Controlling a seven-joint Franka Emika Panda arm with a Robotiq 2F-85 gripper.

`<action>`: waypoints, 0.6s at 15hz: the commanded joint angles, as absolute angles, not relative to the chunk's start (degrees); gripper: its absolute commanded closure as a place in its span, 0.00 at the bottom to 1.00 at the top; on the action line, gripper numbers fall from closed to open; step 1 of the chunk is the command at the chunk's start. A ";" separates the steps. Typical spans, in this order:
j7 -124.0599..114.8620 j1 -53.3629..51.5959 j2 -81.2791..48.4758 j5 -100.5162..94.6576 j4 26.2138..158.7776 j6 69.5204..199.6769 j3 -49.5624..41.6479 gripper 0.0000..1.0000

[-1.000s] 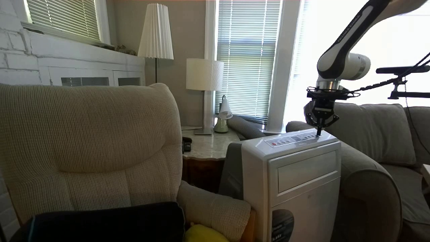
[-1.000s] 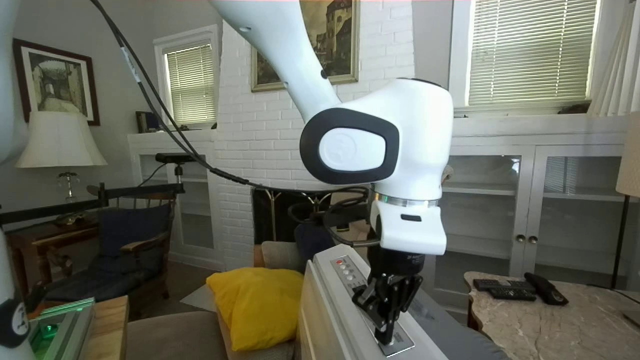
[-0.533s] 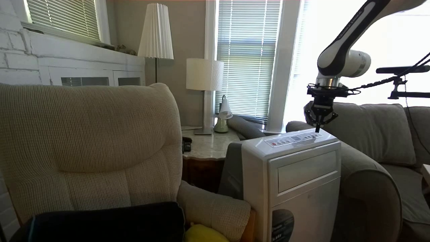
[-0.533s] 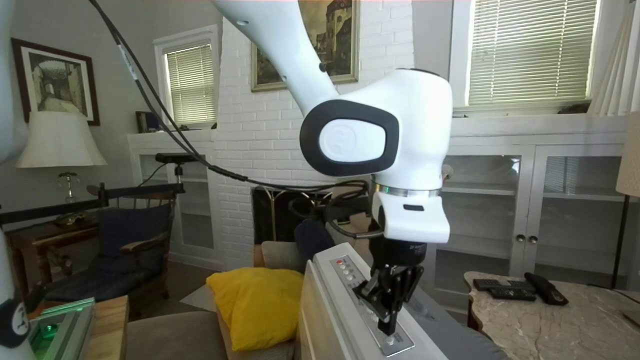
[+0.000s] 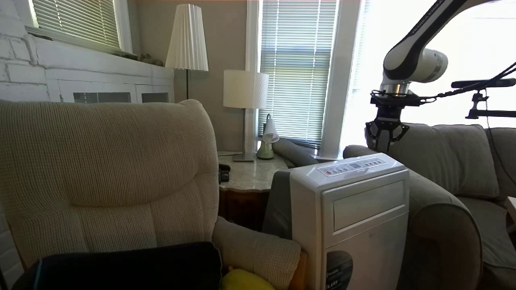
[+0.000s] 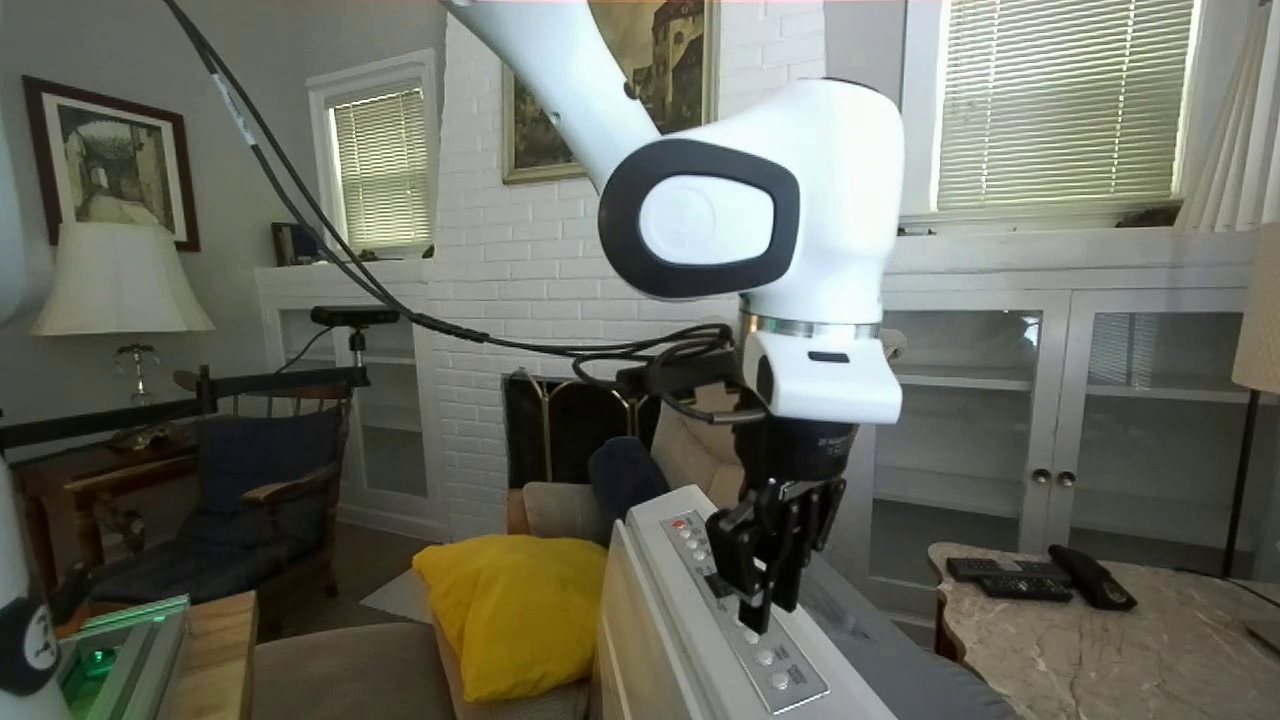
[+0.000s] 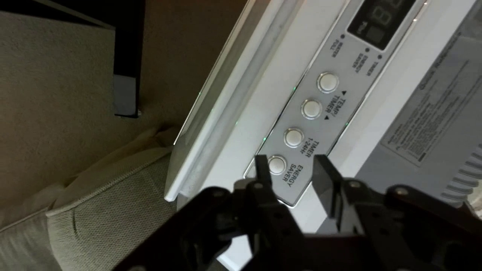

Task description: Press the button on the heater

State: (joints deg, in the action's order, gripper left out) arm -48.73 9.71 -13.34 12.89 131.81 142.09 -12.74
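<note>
The white heater (image 5: 365, 229) stands upright, its slanted top panel (image 5: 350, 166) carrying a row of round buttons and a small display. In the wrist view the button labelled energy saver (image 7: 277, 165) is partly beside the left finger, and the timer button (image 7: 293, 137) and the dark display (image 7: 380, 22) also show. My gripper (image 5: 382, 148) points down and is partly open and empty, a little above the button end of the panel. It also shows in an exterior view (image 6: 770, 615), apart from the panel. In the wrist view the gripper (image 7: 290, 160) has a clear gap between its fingers.
A beige armchair (image 5: 133, 161) and a grey sofa (image 5: 447, 161) flank the heater. A yellow pillow (image 6: 520, 615) lies beside it. A marble-topped table (image 6: 1120, 640) with remotes (image 6: 1020, 580) stands behind it. A cable (image 6: 480, 335) hangs along the arm.
My gripper has risen off the heater's panel, where its tip was at the end buttons a second ago. Its fingers have gone from together to apart.
</note>
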 commanded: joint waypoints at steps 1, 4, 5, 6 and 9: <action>-47.43 8.81 -7.23 8.38 133.82 136.10 -13.55 0.32; -45.18 9.00 -4.55 5.07 133.56 131.25 -12.90 0.12; -43.96 9.06 -3.73 4.49 133.70 130.30 -12.64 0.04; -42.78 8.99 -2.95 3.31 134.00 129.74 -12.43 0.01; -36.33 8.94 -0.40 2.07 134.94 127.92 -11.48 0.00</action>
